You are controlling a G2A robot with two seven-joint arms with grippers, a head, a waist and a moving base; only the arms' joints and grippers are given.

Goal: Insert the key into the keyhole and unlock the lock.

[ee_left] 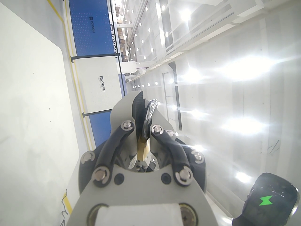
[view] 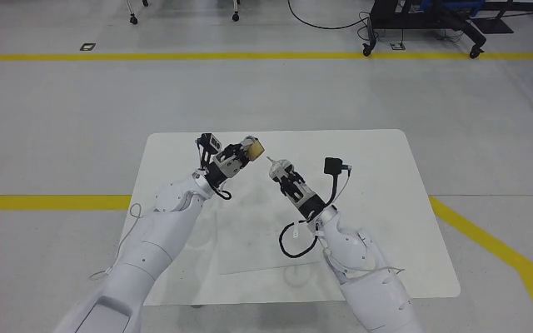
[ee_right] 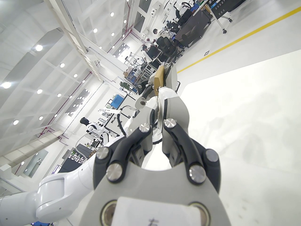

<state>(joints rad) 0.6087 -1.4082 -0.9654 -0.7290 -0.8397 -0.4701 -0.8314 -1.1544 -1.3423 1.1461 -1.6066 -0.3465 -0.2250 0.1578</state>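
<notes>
My left gripper (view: 244, 153) is held above the white table (view: 383, 191), shut on a brass padlock (view: 255, 149). In the left wrist view the padlock's brass body (ee_left: 143, 150) sits between the fingers, and a silver metal part (ee_left: 150, 110) sticks out near the tips of the left gripper (ee_left: 144, 105). My right gripper (view: 274, 169) is a short way to the right of the padlock, tips pointed at it. In the right wrist view the right gripper (ee_right: 162, 96) is shut on a thin key (ee_right: 160, 112), mostly hidden by the pads, just short of the padlock (ee_right: 158, 78).
Both grippers hover over the table's back half. Its rounded far corners (view: 158, 137) and front edge (view: 416, 293) bound the surface. A black cable (view: 293, 241) loops off the right forearm. Yellow floor lines (view: 250, 57) and a wheeled cart (view: 425, 25) lie beyond the table.
</notes>
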